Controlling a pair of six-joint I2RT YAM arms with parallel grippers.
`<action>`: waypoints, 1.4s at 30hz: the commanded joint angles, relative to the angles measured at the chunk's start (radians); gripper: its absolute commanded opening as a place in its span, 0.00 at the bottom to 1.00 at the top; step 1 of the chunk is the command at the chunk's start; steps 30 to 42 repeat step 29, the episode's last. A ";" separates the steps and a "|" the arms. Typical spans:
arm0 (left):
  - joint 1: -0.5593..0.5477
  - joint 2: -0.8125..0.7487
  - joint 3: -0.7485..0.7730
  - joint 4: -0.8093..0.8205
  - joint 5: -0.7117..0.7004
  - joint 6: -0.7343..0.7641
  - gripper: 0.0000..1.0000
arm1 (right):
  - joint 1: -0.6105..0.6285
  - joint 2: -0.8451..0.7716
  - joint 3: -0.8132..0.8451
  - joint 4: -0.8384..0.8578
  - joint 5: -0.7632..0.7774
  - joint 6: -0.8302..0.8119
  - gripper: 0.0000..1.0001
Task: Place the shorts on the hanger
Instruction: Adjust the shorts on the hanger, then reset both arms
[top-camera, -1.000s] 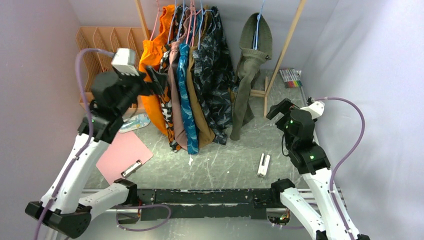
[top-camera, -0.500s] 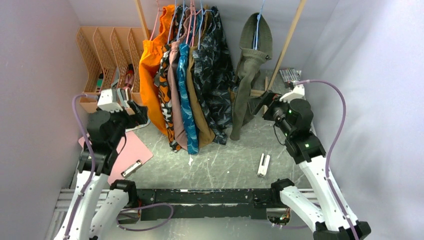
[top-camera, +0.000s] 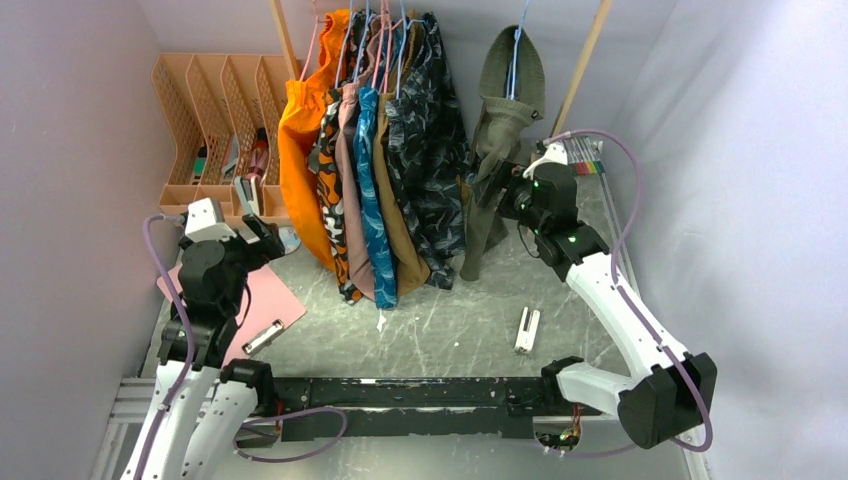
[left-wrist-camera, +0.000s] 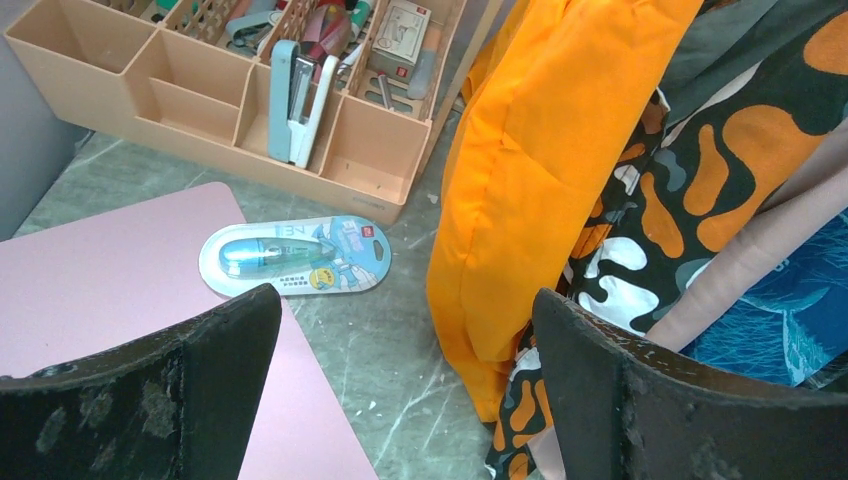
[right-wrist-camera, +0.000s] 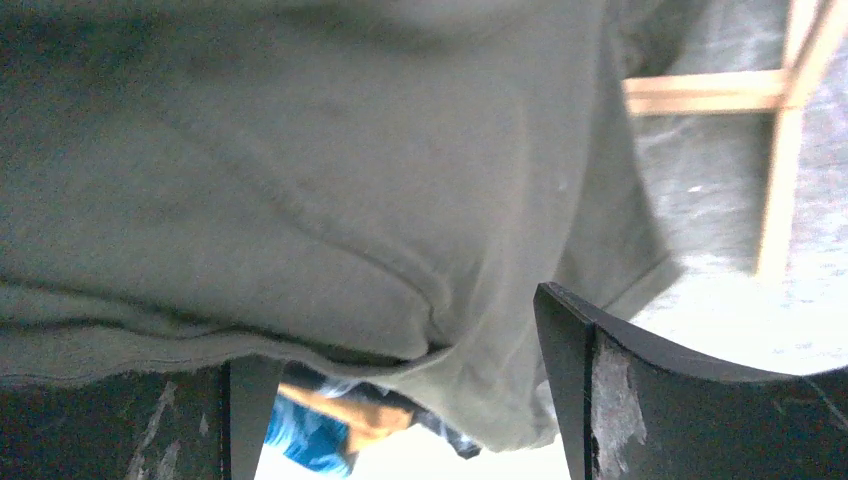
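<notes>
The olive-green shorts (top-camera: 503, 125) hang draped over the thin light-blue hanger (top-camera: 516, 55) at the right end of the rack, one leg trailing down to the table. My right gripper (top-camera: 496, 190) is pressed up against the shorts' lower part, open. In the right wrist view the shorts (right-wrist-camera: 300, 170) fill the frame and a fold of fabric sags into the wide gap of the right gripper (right-wrist-camera: 410, 400). Low at the left, my left gripper (top-camera: 268, 240) is open and empty; in its wrist view the left gripper (left-wrist-camera: 405, 380) hovers over the pink clipboard and packaged correction tape beside the orange garment (left-wrist-camera: 530, 190).
Several patterned garments (top-camera: 400, 160) hang on pink hangers left of the shorts. A wooden rack post (top-camera: 573, 90) stands just right of them. A peach desk organizer (top-camera: 205, 110), pink clipboard (top-camera: 250, 305), packaged correction tape (left-wrist-camera: 295, 255), white stapler (top-camera: 527, 330) and markers (top-camera: 585, 152) are about.
My right arm has reached forward and left until its gripper meets the shorts. My left arm has dropped and drawn back toward the left, away from the orange garment.
</notes>
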 joint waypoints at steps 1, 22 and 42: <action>-0.010 -0.006 0.005 -0.001 -0.035 -0.008 0.99 | 0.003 0.013 0.057 -0.033 0.253 0.015 0.89; -0.027 0.057 0.009 0.022 -0.034 -0.039 0.99 | 0.002 -0.340 -0.089 -0.290 0.623 0.149 1.00; -0.031 0.069 0.015 0.005 -0.043 -0.028 0.99 | 0.001 -0.380 -0.128 -0.261 0.615 0.084 1.00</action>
